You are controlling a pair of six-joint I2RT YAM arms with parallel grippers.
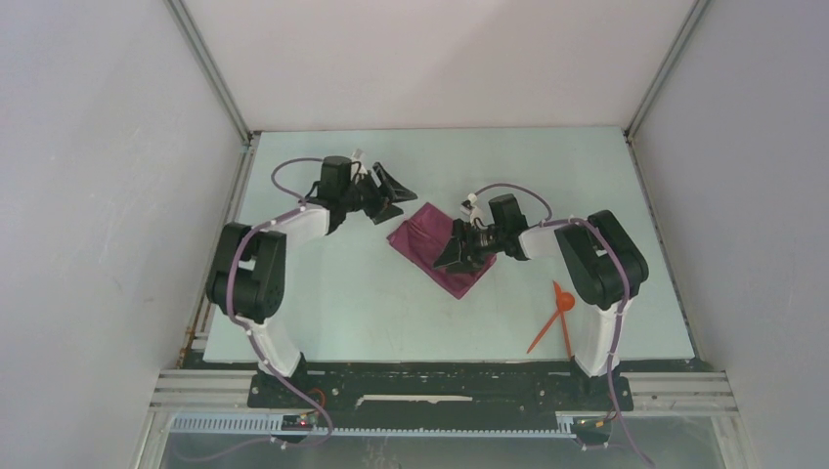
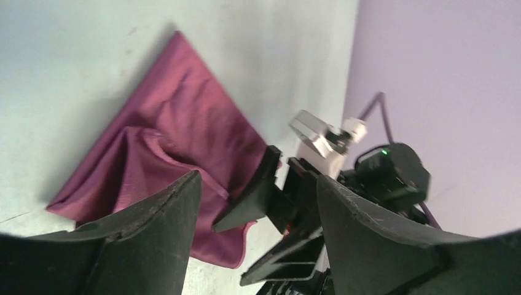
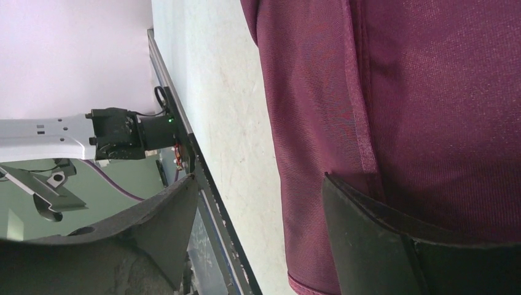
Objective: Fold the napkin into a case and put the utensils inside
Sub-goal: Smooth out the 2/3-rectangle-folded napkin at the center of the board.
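The napkin was seen partly folded, with no case yet formed; the utensils were left outside. The left gripper and right gripper were spread wide, empty.

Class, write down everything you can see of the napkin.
The napkin is plum-purple, thin woven cloth with a stitched hem, folded into a rumpled, layered diamond. It lies flat near the middle of the table, set diagonally. The right end effector hangs open over its right part; whether it touches the cloth is unclear.
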